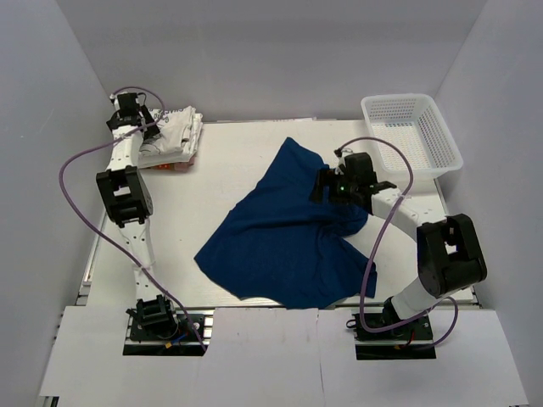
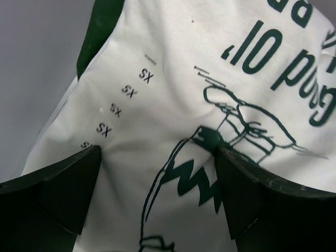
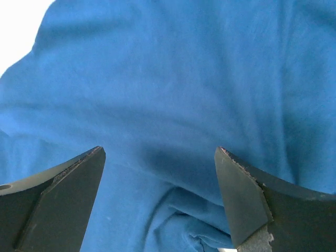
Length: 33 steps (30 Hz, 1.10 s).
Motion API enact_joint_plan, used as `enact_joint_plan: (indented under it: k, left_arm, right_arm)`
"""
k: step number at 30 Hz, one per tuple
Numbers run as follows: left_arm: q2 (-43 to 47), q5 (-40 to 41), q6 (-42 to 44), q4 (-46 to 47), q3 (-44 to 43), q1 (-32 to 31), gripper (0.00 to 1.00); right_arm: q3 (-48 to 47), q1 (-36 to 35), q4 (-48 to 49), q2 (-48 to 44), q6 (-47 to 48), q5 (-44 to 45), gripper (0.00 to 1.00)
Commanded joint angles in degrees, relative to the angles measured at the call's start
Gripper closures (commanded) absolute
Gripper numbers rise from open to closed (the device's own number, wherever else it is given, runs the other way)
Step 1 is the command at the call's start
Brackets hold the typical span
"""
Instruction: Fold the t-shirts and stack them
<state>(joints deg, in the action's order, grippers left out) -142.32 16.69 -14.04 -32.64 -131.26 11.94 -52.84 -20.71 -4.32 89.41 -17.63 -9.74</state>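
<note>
White t-shirts [image 1: 174, 134] are lying folded in a stack at the table's [image 1: 229, 161] far left corner. The left gripper [image 2: 157, 149] is hanging close over the top one's cartoon print, jaws spread wide and gripping nothing. Mid-table, the navy t-shirt [image 1: 280, 237] is lying rumpled, and the right gripper [image 3: 158, 149] is hovering over its right part, equally wide and empty. A mesh basket [image 1: 411, 131] is sitting far right.

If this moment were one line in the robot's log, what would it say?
left claw: open over folded white printed shirts | right claw: open over unfolded blue shirt | basket: far right corner
</note>
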Motion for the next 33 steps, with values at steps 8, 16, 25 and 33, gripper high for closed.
enact_joint_plan:
  k: [8,16,25,33]
  left_arm:
    - [32.1,-13.7,-9.9,-6.5,4.1,-0.8,0.01]
    - [62.4,-26.9,-21.1,2.8,48.5,-5.1,0.01]
    - [92.2,-40.0,-28.9,9.6,92.1,-14.1,0.01]
    - [81.5,-39.2,-30.6,16.9,101.8,-23.4,0.01]
  right_arm:
    - [-11.0,0.0,-7.3,-2.3,-3.2,9.0,0.1]
    - [-8.6,-0.1,-5.4,1.1,-3.9,12.8,0.1]
    - [-19.0,-0.1,-6.8,17.0,-9.2,14.4,0.1]
    - [-15.3,0.3,-3.4,20.1,-13.1,14.1,0.1]
